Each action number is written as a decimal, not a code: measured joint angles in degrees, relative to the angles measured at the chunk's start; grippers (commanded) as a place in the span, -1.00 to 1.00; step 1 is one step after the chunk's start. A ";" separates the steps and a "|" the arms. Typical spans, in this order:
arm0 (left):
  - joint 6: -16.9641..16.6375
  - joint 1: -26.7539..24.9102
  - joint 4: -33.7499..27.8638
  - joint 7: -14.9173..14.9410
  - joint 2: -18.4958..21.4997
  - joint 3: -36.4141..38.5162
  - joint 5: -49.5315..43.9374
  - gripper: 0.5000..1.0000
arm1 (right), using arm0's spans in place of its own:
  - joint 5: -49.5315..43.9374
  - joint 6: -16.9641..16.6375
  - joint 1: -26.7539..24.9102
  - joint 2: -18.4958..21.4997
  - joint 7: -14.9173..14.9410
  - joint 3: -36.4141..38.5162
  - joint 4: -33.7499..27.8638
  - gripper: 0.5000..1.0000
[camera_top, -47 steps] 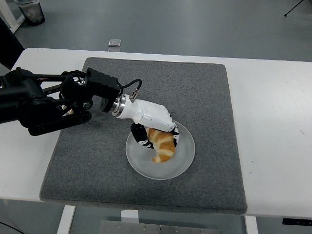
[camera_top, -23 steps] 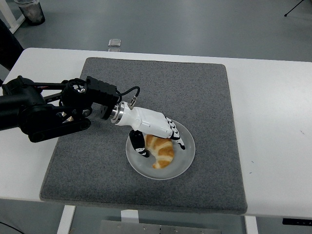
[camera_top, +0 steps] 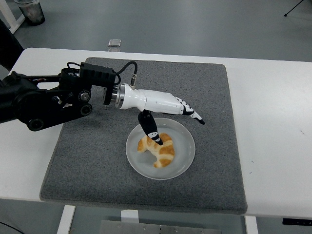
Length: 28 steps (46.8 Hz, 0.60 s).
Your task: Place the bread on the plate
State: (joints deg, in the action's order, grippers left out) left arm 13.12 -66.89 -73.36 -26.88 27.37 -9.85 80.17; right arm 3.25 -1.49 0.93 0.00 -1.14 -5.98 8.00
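A golden croissant [camera_top: 158,149] lies on the clear round plate [camera_top: 183,157] near the middle of the grey mat. My left hand [camera_top: 170,122], white with black fingertips, hovers just above the plate's far-left side. Its fingers are spread out straight and hold nothing. The thumb [camera_top: 148,125] points down toward the croissant, its tip at or just over the bread's top. The long fingers [camera_top: 192,113] reach to the right past the plate's far rim. My right arm is not in view.
The grey mat [camera_top: 97,161] covers most of the white table [camera_top: 273,122]. A small clear object [camera_top: 115,44] sits at the table's far edge. A dark waste bin stands on the floor at the top left.
The left hand let go of the croissant, opened and lifted up and back from the plate. The croissant now lies flat on the plate, slightly lower-left than before.
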 measured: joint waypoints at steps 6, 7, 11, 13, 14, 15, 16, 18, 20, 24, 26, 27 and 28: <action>-0.03 0.67 2.27 0.17 0.67 -2.27 -8.44 0.97 | 0.00 0.00 0.04 0.00 0.00 0.00 0.00 0.81; -0.05 0.72 2.91 0.18 0.81 -2.40 -9.80 0.97 | 0.00 0.00 0.04 0.00 -0.01 0.00 0.00 0.81; -0.28 0.78 6.67 0.18 0.93 -3.19 -17.48 0.97 | 0.00 0.00 0.01 0.00 -0.01 0.00 0.00 0.82; -0.28 0.78 8.57 0.20 0.90 -3.67 -21.57 0.97 | 0.00 0.00 0.04 0.00 0.00 0.00 0.00 0.81; -0.28 0.78 9.44 0.22 0.90 -3.78 -23.77 0.97 | 0.00 0.00 0.04 0.00 0.00 0.00 0.00 0.81; -0.28 0.78 10.54 0.23 0.88 -3.83 -26.77 0.97 | 0.00 0.00 0.01 0.00 0.00 0.00 0.00 0.81; -0.27 0.79 11.42 0.24 0.86 -3.86 -29.13 0.97 | 0.00 0.00 0.01 0.00 0.00 0.00 0.00 0.81; -0.24 0.79 13.24 0.26 0.73 -3.92 -34.04 0.98 | 0.00 0.00 0.02 0.00 -0.01 0.00 0.00 0.81; -0.17 0.79 15.04 0.26 0.56 -3.91 -38.25 0.98 | 0.00 0.00 0.05 0.00 0.00 0.00 0.00 0.81; -0.11 0.78 18.25 0.34 0.42 -3.79 -46.29 0.98 | 0.00 0.00 0.01 0.00 -0.01 0.00 0.00 0.81; -0.11 0.79 19.07 0.33 0.43 -3.79 -49.26 0.98 | 0.00 0.00 0.03 0.00 0.00 0.00 0.00 0.81; -0.10 0.79 19.36 0.32 0.48 -3.80 -50.42 0.98 | 0.00 0.00 -0.01 0.00 0.00 0.00 0.00 0.81; -0.10 0.79 19.70 0.27 0.58 -3.84 -51.78 0.98 | 0.00 0.00 -0.03 0.00 0.00 0.00 0.00 0.82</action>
State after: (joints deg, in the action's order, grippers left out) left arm 13.02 -66.09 -53.66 -26.61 27.94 -13.68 28.39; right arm 3.25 -1.49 0.90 0.00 -1.14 -5.98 8.00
